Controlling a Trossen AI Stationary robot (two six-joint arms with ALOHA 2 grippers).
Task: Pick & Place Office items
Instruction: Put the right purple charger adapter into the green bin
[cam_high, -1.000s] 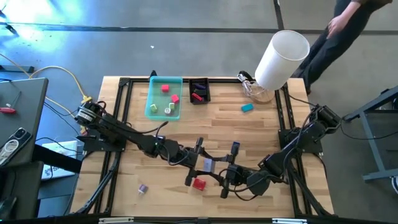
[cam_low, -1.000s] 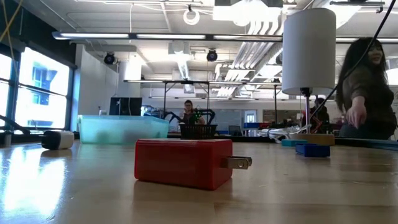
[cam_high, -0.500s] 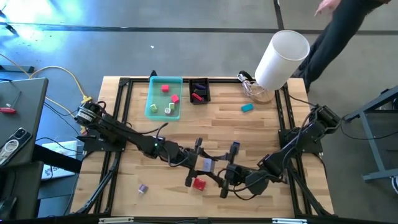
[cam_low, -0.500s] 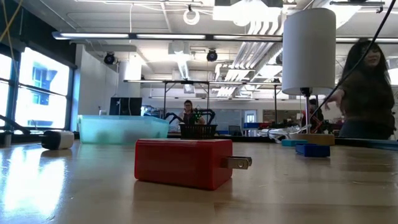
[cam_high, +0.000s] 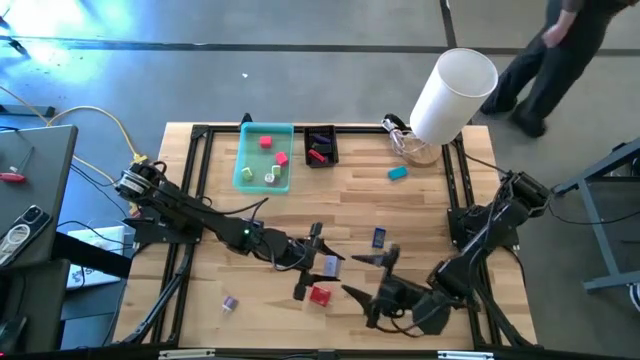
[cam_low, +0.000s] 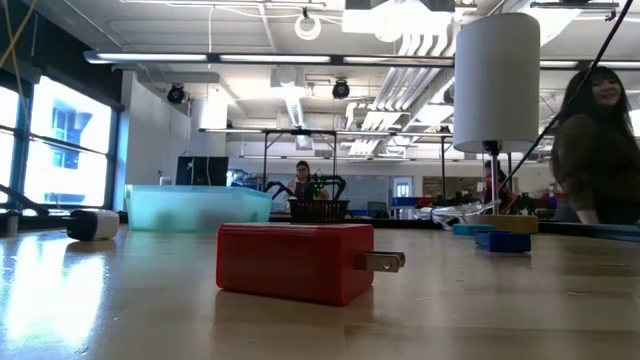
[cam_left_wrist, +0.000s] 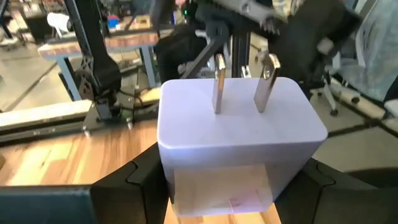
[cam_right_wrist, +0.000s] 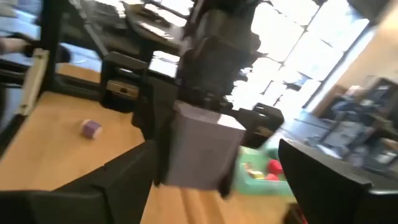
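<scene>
Low view: both pincers unseen.

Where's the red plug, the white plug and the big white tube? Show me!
red plug (cam_low: 295, 262), low view, middle of its front face
white plug (cam_left_wrist: 239, 127), left wrist view, face between the prongs
white tube (cam_high: 452, 97), high view, its side

No text, brand, number or sign can be read in any view. The white plug adapter carries a pale label on its lower face, but the print on it is too faint and blurred to make out. Nothing on the red adapter, the white cylinder or the teal tray shows lettering.
</scene>
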